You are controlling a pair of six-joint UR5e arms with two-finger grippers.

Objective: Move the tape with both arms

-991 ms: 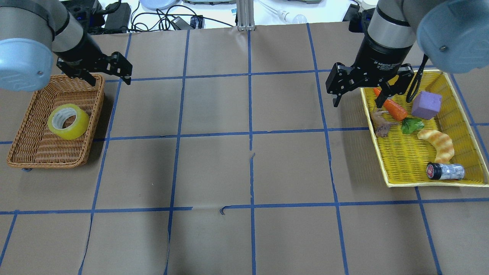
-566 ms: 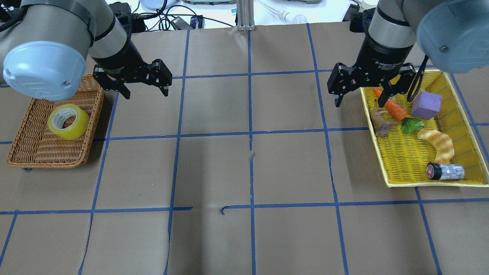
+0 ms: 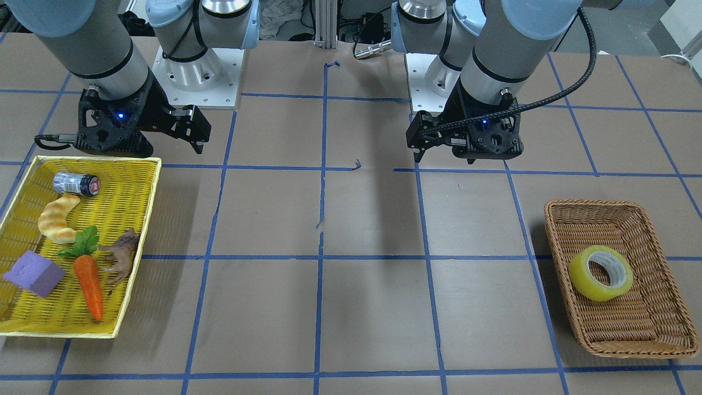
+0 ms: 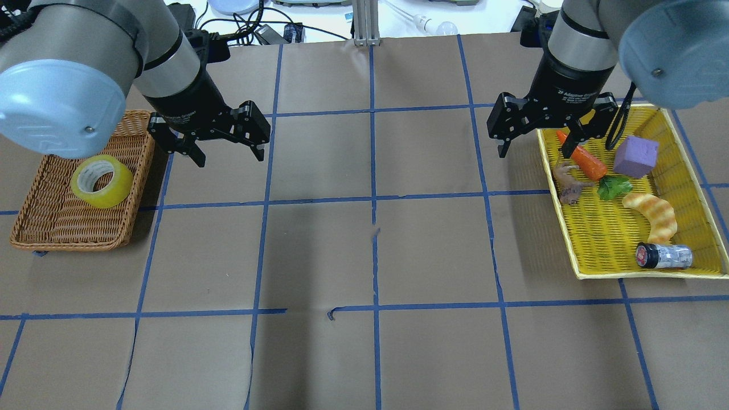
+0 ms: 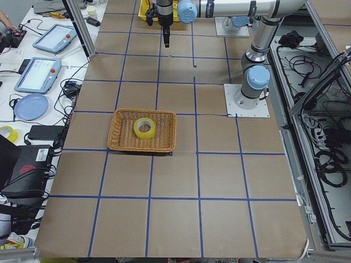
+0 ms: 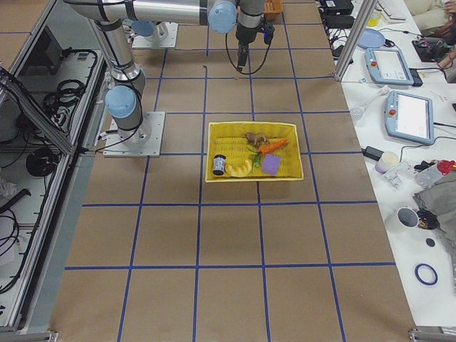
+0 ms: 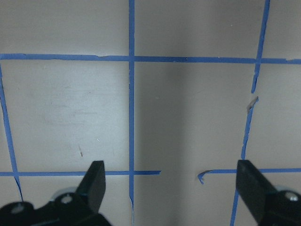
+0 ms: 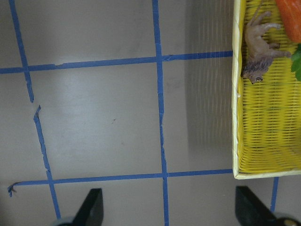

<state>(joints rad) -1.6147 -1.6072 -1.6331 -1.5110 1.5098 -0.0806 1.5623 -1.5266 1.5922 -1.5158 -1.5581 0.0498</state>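
In the overhead view we lose the wicker basket's (image 4: 68, 246) corner at its 11 o'clock behind the left arm (image 4: 57, 102), and the right gripper (image 4: 534, 155) crosses the carrot's (image 4: 592, 165) narrow end. In the right wrist view the carrot is cut off at 1 o'clock, and only the fingertips (image 8: 94, 207) show along 6 o'clock. In both side views the jaws are too small for us to read.

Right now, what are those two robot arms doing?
Nobody is holding anything. The tape lies in the wicker basket. The left gripper hangs over the bare table just beside that basket, fingers spread and empty. The right gripper hangs at the edge of the yellow tray, also open and empty. Whether the tape is waiting for pickup or was just dropped off, I cannot tell.
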